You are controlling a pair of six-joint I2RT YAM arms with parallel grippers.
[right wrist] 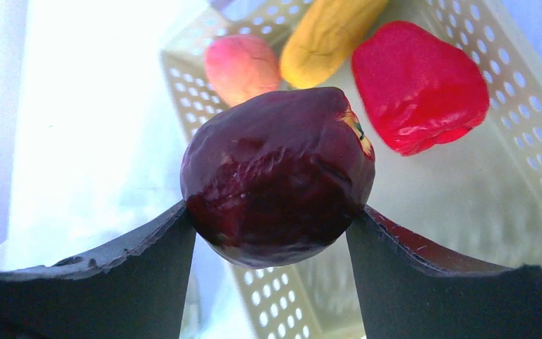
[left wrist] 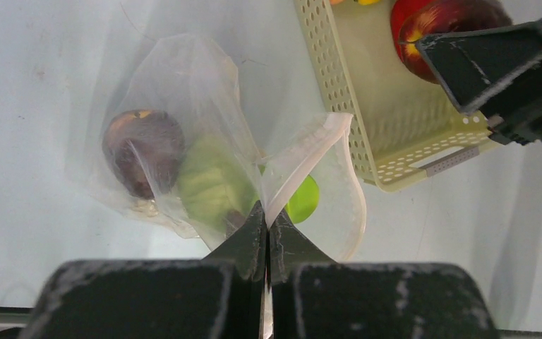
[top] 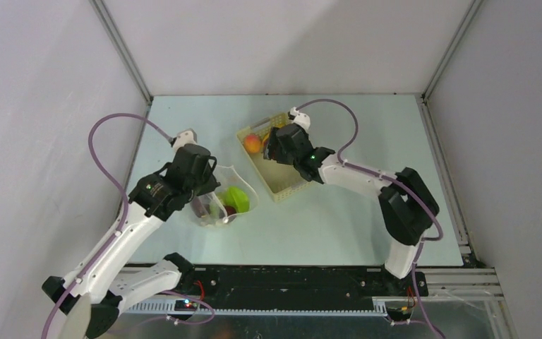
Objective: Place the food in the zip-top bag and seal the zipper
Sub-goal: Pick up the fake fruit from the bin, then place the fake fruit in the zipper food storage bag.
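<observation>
Pale table [top: 339,233]: the right gripper [right wrist: 272,233] pinches a dark red apple [right wrist: 276,176] over the basket [right wrist: 529,106] — peach [right wrist: 241,65], banana [right wrist: 328,32] and red pepper [right wrist: 418,85] lie beyond it. The left gripper [left wrist: 267,226] clamps the zip-top bag [left wrist: 183,78] at its mouth edge — another apple [left wrist: 143,148] and a green fruit [left wrist: 212,183] sit inside.

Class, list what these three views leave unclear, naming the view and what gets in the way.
Top view: the apple, hidden under the right arm's wrist.
Left wrist: how many pieces are in the bag, blurred by crinkled plastic; its pinched edge, hidden by the left gripper.
Right wrist: the banana's end, cut off by the top edge; the bag, out of view.
</observation>
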